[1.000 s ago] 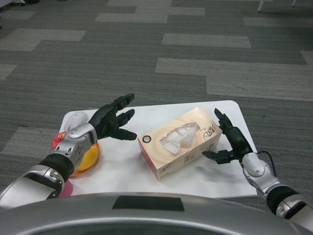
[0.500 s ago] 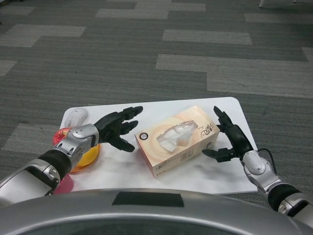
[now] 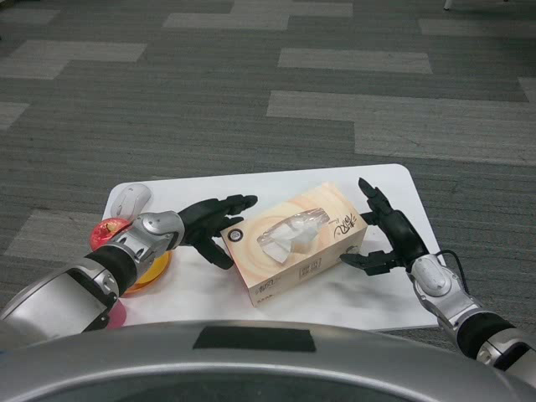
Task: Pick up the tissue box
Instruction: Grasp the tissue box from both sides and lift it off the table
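Tissue box [image 3: 293,243]: peach and cream cardboard, one tissue showing through the clear slot on top. Lies flat at the middle of the surface [image 3: 394,297], set at a slant, its left end nearer the front edge than its right end.

Left hand [image 3: 211,223]: black, on a silver forearm reaching in from the lower left. Fingers spread and holding nothing; fingertips at or just beside the box's left end, contact not certain.

Right hand [image 3: 387,239]: black, on a silver forearm from the lower right. Fingers apart in a wide cup, holding nothing, just beside the box's right end; a narrow gap seems to show.

Surface: white, rounded corners, standing on grey patterned carpet [image 3: 268,92].

White mouse [image 3: 130,199]: near the far left corner, well apart from the box.

Orange dish [image 3: 142,266]: left edge, partly hidden behind the left forearm, with a red round thing [image 3: 109,229] at its far side.
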You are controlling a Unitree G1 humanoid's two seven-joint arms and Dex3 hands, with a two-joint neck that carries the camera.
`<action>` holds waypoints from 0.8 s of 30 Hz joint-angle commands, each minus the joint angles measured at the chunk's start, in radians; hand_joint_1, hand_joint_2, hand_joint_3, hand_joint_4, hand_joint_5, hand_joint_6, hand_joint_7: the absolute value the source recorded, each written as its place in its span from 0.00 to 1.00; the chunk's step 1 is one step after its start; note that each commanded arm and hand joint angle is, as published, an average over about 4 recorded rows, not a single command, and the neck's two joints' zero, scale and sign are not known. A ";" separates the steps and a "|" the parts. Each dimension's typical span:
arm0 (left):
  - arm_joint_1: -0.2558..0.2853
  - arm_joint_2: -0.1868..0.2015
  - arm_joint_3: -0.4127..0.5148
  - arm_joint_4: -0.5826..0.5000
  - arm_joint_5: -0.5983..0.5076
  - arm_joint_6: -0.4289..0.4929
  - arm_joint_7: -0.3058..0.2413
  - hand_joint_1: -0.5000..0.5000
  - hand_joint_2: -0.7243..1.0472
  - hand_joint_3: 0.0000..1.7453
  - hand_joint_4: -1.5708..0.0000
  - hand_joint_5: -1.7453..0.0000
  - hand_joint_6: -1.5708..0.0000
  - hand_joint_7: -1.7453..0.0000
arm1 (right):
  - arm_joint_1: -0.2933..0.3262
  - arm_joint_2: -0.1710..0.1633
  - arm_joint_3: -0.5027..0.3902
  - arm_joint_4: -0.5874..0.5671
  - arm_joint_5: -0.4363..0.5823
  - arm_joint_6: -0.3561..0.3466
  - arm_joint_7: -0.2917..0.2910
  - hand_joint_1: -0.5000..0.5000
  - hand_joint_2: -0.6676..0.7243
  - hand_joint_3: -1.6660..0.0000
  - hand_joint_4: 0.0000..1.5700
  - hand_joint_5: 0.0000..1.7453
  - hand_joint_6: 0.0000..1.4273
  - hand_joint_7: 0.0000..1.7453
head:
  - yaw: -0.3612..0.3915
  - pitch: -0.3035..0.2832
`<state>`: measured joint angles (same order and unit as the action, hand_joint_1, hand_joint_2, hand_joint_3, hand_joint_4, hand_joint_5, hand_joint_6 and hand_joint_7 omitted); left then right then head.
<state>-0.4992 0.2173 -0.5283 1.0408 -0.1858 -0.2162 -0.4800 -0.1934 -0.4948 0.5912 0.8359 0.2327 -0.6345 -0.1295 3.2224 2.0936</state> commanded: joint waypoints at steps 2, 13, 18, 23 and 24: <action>-0.019 -0.020 0.030 0.037 0.005 -0.023 0.030 1.00 1.00 0.10 1.00 1.00 1.00 1.00 | 0.015 -0.004 0.004 -0.039 0.011 -0.001 0.004 0.50 0.18 0.62 0.26 0.64 0.00 0.00 | -0.004 -0.001; -0.008 -0.042 0.178 0.063 -0.001 -0.071 0.062 1.00 1.00 0.10 1.00 1.00 1.00 1.00 | 0.038 -0.005 0.004 -0.070 0.014 -0.002 0.034 0.50 0.18 0.60 0.39 0.72 0.00 0.00 | -0.006 -0.003; 0.010 -0.051 0.317 0.064 -0.002 -0.103 0.087 1.00 1.00 0.10 1.00 1.00 1.00 1.00 | 0.040 -0.009 0.004 -0.073 0.014 -0.002 0.056 0.54 0.18 0.62 0.44 0.72 0.00 0.02 | -0.001 -0.005; 0.018 -0.062 0.440 0.064 -0.004 -0.138 0.122 1.00 1.00 0.10 1.00 1.00 1.00 1.00 | 0.041 -0.013 0.004 -0.077 0.014 -0.002 0.072 0.54 0.18 0.62 0.47 0.72 0.00 0.00 | -0.004 -0.010; 0.020 -0.065 0.463 0.064 -0.005 -0.145 0.131 1.00 1.00 0.10 1.00 1.00 1.00 1.00 | 0.042 -0.013 0.004 -0.078 0.014 -0.002 0.074 0.53 0.18 0.62 0.47 0.72 0.00 0.01 | -0.005 -0.010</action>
<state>-0.4850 0.1622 -0.1071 1.1040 -0.1810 -0.3370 -0.3616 -0.1520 -0.5165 0.5904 0.7789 0.2509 -0.6291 -0.0715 3.2180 2.0844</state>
